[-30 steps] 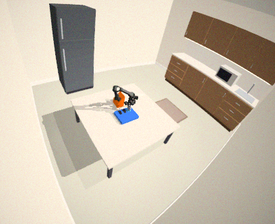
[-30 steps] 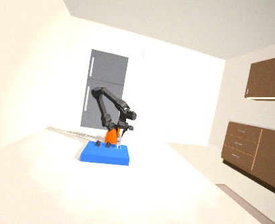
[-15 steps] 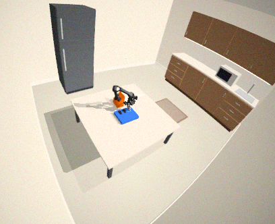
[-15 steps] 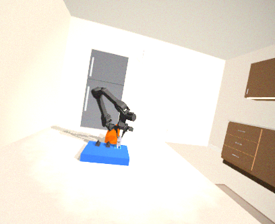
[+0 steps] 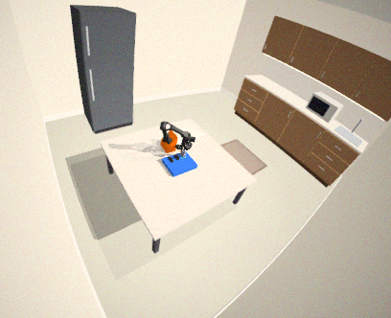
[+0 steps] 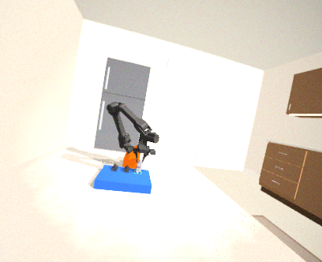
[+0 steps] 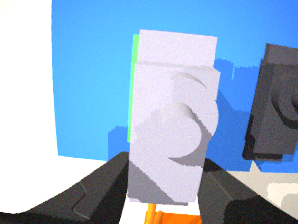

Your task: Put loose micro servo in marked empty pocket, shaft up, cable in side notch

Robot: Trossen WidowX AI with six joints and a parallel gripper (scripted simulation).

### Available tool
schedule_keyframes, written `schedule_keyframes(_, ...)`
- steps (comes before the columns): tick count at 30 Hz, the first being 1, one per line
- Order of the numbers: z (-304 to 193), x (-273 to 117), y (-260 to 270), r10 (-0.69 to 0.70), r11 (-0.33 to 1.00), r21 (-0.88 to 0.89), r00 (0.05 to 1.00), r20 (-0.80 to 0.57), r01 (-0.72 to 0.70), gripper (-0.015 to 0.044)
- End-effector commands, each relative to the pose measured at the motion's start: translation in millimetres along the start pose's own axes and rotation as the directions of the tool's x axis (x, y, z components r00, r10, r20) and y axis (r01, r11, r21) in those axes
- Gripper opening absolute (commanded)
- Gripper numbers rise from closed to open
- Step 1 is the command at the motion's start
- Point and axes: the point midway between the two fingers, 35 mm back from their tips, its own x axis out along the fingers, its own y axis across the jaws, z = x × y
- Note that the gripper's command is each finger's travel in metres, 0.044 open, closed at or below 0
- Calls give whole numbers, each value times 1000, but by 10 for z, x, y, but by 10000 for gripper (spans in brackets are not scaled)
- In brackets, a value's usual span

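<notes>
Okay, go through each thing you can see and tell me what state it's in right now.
hand: shut on the servo
servo: held over the blue deck, not yet let go
blue deck: flat on the table, other dark servos already on it
marked pocket: green edge showing beside the servo
fridge: closed

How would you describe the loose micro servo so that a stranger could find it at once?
Start at the white table and find the blue deck beside the orange arm base. Over the deck's right end, the gripper clamps the micro servo. It is pale grey, while the servos seated in the deck are dark.
</notes>
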Motion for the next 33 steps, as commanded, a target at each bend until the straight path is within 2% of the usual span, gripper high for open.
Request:
schedule_keyframes(1,7,9,-2,-1,1000,-4,1000,5,1,0)
schedule_keyframes(33,8,287,-5,-3,1000,-3,1000,5,3,0)
